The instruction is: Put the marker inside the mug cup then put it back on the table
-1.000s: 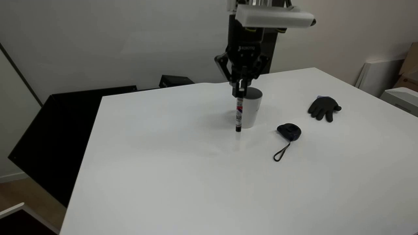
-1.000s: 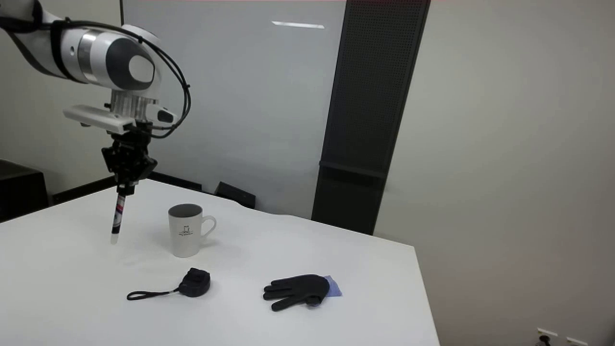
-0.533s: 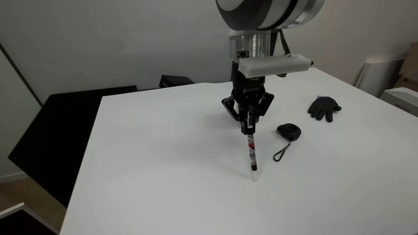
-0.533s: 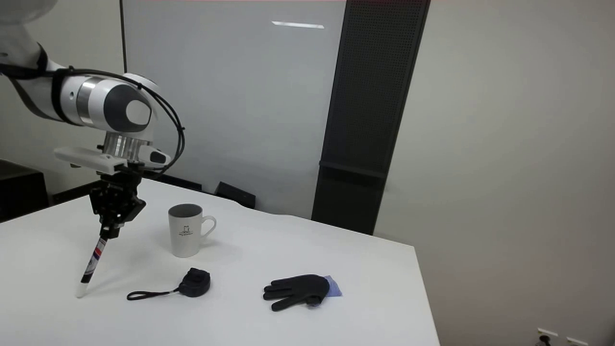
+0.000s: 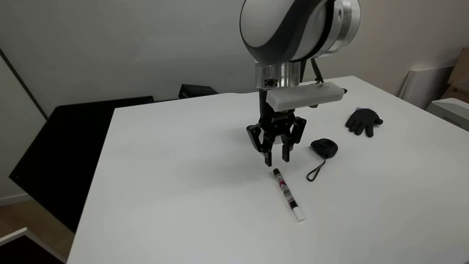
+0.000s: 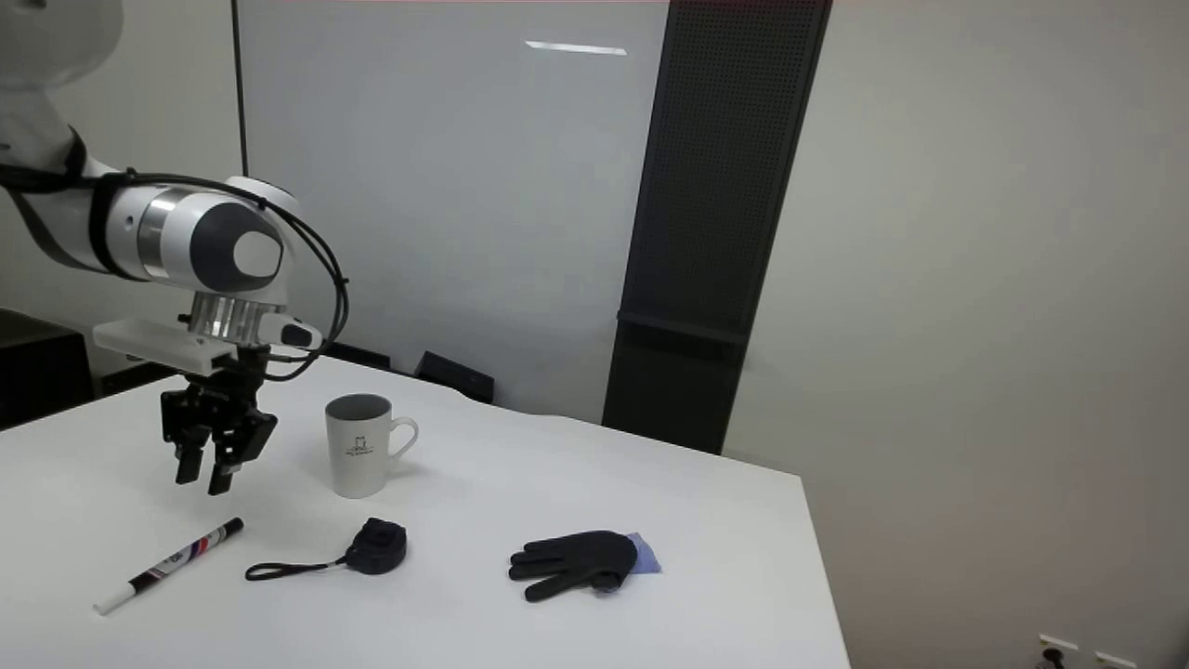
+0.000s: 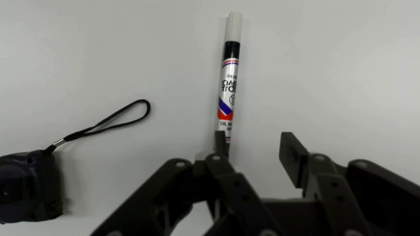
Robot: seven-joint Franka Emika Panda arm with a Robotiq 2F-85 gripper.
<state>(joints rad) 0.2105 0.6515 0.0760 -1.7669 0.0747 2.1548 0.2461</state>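
Note:
The marker [image 5: 286, 192], white with black bands, a red and blue mark and a white end, lies on the white table [image 5: 176, 172]. Above its black end hangs my gripper [image 6: 203, 479], jaws parted with nothing between them. In the wrist view, one finger [image 7: 220, 141] overlaps the black end of the marker [image 7: 228, 85], while the opposite finger stands well to the right. A light mug cup [image 6: 351, 465] with a handle and a small print stands upright on the table in an exterior view. Where the camera faces the arm, the gripper [image 5: 277, 160] hides nearly all of the mug cup.
A black tape measure [image 6: 376, 546] with a cord loop [image 7: 131, 113] lies beside the marker, on the mug's side. Farther along the table is a black glove [image 5: 362, 121] with a bluish piece under it. Black furniture [image 5: 66, 157] borders one table edge.
The gripper came down and away from the mug with the marker held in it, the marker tilting. Since half a second ago the jaws have opened and the marker has dropped flat onto the table.

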